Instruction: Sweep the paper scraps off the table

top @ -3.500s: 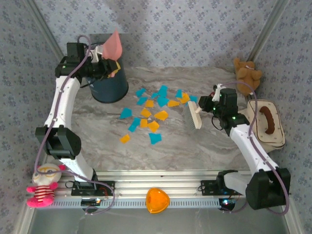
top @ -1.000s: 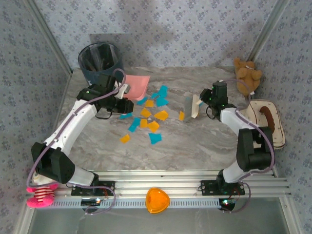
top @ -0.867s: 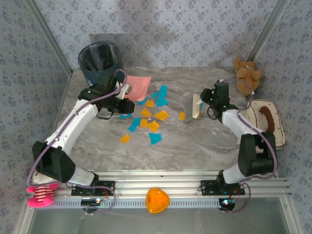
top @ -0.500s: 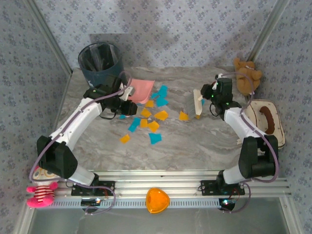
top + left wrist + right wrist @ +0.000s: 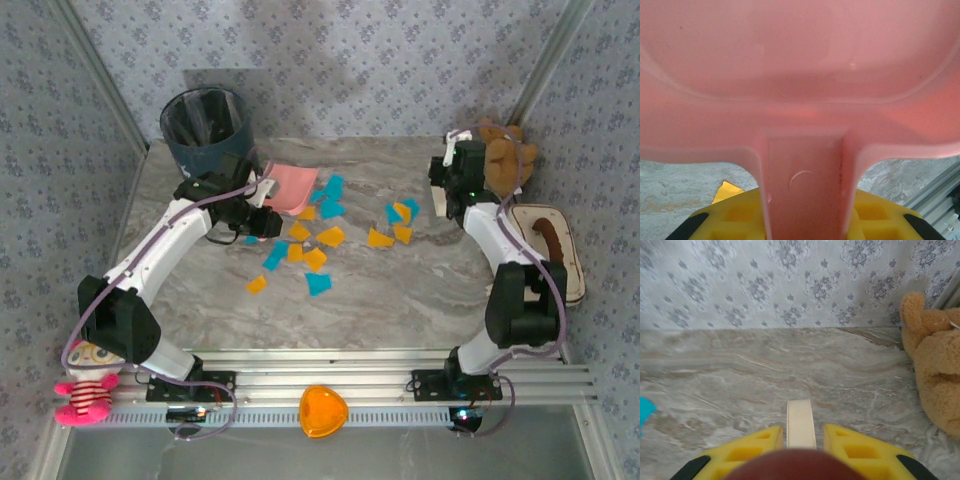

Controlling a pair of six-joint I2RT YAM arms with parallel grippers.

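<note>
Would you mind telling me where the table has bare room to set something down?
The broad near strip of the table, between the paper scraps and the aluminium rail, is bare. So is the far strip between the pink dustpan and the right gripper. The middle is crowded with scraps.

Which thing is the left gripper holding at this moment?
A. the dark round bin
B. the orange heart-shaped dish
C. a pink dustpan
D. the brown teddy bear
C: in the left wrist view the handle of the pink dustpan sits clamped in the left gripper, and from above the pan is held above the table near the scraps.
</note>
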